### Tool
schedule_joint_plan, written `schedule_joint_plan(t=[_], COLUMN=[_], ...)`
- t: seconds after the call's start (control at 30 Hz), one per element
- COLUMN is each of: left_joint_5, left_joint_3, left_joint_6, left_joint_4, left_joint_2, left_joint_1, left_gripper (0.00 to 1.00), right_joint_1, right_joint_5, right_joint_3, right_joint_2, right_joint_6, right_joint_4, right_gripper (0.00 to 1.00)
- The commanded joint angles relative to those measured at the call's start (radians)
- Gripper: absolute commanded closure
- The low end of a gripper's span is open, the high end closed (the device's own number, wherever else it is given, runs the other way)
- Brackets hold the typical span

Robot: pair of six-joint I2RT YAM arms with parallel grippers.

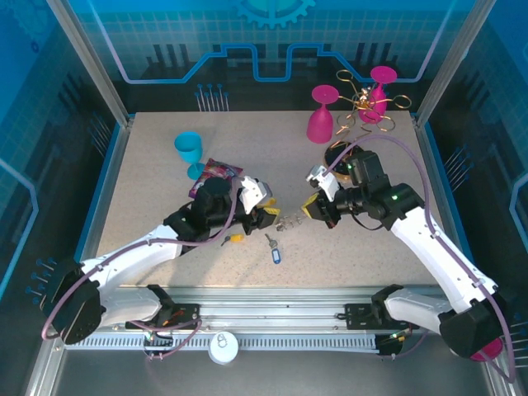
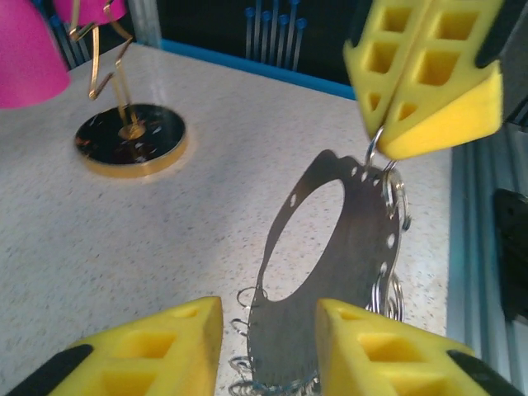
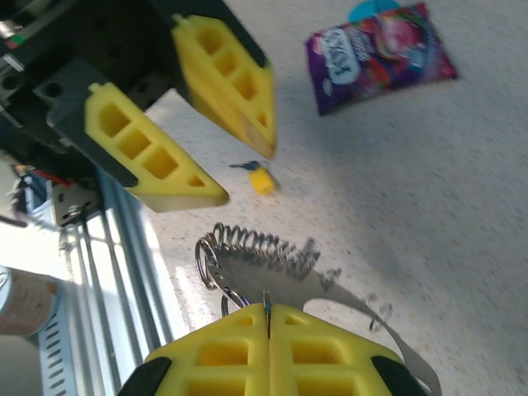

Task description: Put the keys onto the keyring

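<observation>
Right jaws pinching keyring point(image 2: 363, 264), left jaws apart, its lower end cropped

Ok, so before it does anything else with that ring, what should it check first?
1. Hold of the right gripper on the keyring: ok, jaws shut on its edge.
2. Hold of the left gripper on the keyring: not ok, jaws apart, with the ring just beyond their tips.
3. Keys free to pick up: ok, the yellow key and the blue key lie loose on the table, neither of them threaded.
4. Where the keyring opens: cannot tell, no gap visible.
5. The snack packet out of the way: ok, it lies apart from the ring.
</observation>
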State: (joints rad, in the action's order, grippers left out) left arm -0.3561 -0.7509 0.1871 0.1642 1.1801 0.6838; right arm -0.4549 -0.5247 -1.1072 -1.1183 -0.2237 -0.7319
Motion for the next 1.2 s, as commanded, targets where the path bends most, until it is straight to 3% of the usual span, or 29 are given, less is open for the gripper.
schedule_joint_plan(t=[0.0, 0.4, 0.73, 0.93, 1.17], left_joint_5=[-0.132, -0.359, -0.350, -0.339, -0.335], left_joint_3=[-0.002, 0.001, 0.005, 0.009, 0.014], left_joint_6=[0.042, 0.035, 0.062, 0.075, 0.095], left_joint_4=[0.056, 0.106, 0.110, 0.121, 0.124], left_joint_2=[-0.037, -0.011, 0.007, 0.003, 0.001], left_joint_1=[0.000, -0.001, 0.000, 0.000, 0.000], left_gripper=[0.67, 0.69, 0.72, 0.80, 1.00], right_joint_1=[-0.033, -0.085, -0.115, -0.132, -0.139], right_joint_5=[-0.116, -0.168, -0.186, -0.184, -0.181], right_joint_3=[-0.019, -0.031, -0.029, -0.029, -0.028], right_joint_2=[0.017, 0.002, -0.012, -0.020, -0.022], right_joint_6=[-0.080, -0.124, -0.103, -0.101, -0.109], right_joint_4=[0.044, 0.087, 0.132, 0.137, 0.126], right_gripper=[1.00, 1.00, 1.00, 1.00, 1.00])
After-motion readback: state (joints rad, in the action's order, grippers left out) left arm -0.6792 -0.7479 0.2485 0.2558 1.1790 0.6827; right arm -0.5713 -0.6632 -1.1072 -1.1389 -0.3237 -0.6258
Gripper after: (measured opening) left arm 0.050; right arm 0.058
